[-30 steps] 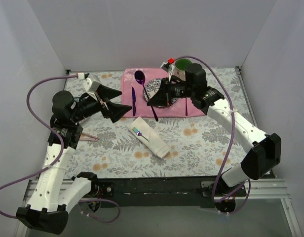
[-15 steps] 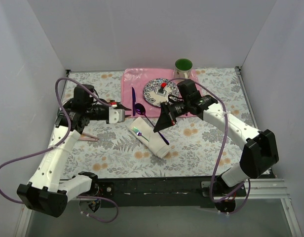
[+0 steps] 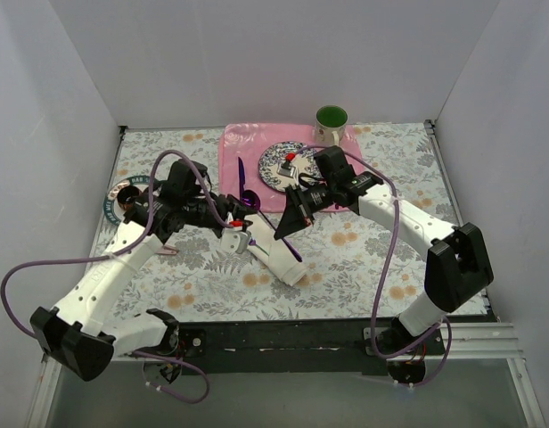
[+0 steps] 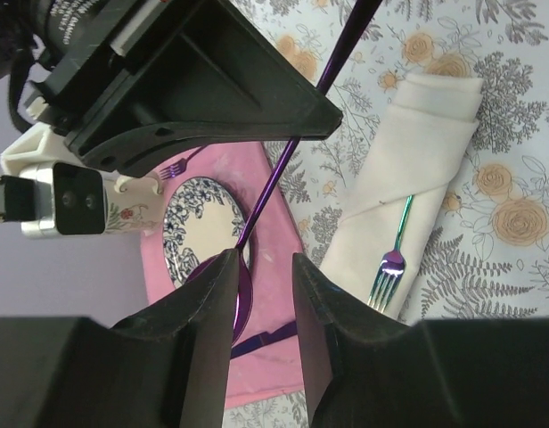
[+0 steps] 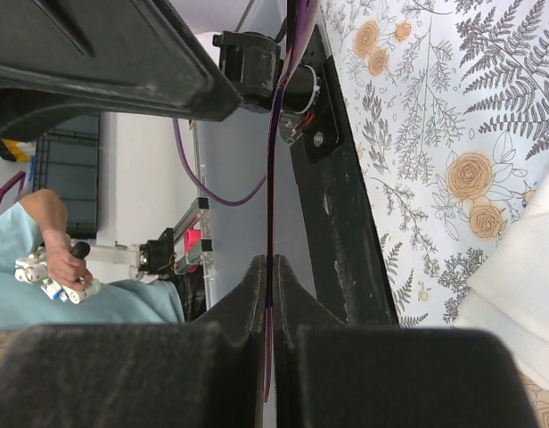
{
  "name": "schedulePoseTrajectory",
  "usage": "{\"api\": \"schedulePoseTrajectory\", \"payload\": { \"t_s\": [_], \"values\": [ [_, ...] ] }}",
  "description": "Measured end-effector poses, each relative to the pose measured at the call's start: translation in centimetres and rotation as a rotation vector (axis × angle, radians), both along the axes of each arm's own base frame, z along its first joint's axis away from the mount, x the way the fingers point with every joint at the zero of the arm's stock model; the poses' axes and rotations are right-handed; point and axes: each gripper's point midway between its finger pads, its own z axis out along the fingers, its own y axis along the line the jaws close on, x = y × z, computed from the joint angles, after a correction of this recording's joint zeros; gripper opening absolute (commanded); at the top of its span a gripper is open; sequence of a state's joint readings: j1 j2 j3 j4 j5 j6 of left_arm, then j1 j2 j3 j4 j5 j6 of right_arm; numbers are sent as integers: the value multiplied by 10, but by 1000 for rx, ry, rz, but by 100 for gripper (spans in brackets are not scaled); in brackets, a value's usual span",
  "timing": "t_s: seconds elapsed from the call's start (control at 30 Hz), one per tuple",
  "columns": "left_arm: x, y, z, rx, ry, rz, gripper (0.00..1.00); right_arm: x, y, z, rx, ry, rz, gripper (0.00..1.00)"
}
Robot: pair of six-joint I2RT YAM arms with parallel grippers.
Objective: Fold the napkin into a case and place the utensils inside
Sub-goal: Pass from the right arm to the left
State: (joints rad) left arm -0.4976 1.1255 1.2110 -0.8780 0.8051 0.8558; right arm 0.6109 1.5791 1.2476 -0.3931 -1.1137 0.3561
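The floral table (image 3: 372,259) carries the case (image 3: 276,257) at centre, with a fork (image 4: 392,254) in its pocket. The right gripper (image 5: 268,267) is clamped on the handle of the spoon (image 4: 276,183). The left gripper (image 4: 263,260) stands narrow about the bowl; contact is not discernible. Confirm one firm hold before releasing the other. Align the spoon beside the fork and slide it in without lifting the fold.

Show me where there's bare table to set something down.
Free: the front-right stretch of table between the case and the right arm; the back-left corner beside the placemat; the front-left patch between the left arm and the case. Crowded: the centre, where the left gripper, the right gripper and its spoon meet at the case.
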Motion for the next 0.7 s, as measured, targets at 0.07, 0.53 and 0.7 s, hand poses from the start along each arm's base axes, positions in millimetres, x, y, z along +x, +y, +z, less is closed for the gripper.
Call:
{"api": "schedulePoseTrajectory", "payload": {
  "t_s": [0.07,0.53,0.7],
  "values": [
    [4,-1,-11,43,-11,-8,30,2,1,-4,-11,9,-5,1],
    [8,-11,-33,149,-49,-51,28,3,11,-13,-43,9,-4,1],
    [10,-15,-40,175,-48,-54,21,0,13,-14,-47,5,5,1]
  ]
}}
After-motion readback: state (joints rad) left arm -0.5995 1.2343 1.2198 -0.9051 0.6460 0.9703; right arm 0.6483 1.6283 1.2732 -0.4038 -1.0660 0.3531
